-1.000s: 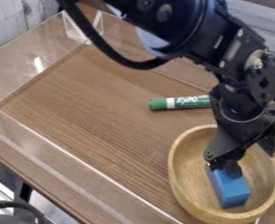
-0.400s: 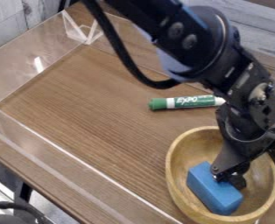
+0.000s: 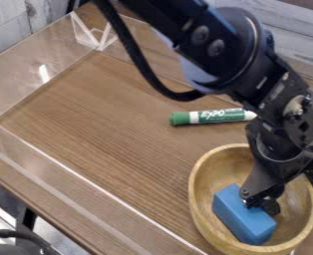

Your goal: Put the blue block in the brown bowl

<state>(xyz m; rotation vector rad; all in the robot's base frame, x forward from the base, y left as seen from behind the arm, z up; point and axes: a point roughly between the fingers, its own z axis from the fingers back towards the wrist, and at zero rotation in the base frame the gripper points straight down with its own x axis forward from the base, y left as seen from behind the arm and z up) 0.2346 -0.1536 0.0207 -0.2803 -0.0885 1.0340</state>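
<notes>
The blue block (image 3: 244, 215) lies flat inside the brown bowl (image 3: 208, 171), on its floor toward the near side. My gripper (image 3: 259, 195) hangs over the bowl just behind and right of the block, its dark fingers spread open. Nothing is held between them. The lowest fingertip sits at the block's far edge; I cannot tell whether it touches. The black arm reaches in from the upper middle and hides part of the bowl's far rim.
A green-and-white marker (image 3: 211, 117) lies on the wooden tabletop (image 3: 93, 110) just behind the bowl. Clear plastic walls (image 3: 40, 72) line the table's left and back edges. The bowl stands close to the table's front right corner.
Since a second ago the block has dropped from upright under the fingers to lying flat in the bowl, and the gripper has moved slightly lower. Nothing moves in the last half second.
</notes>
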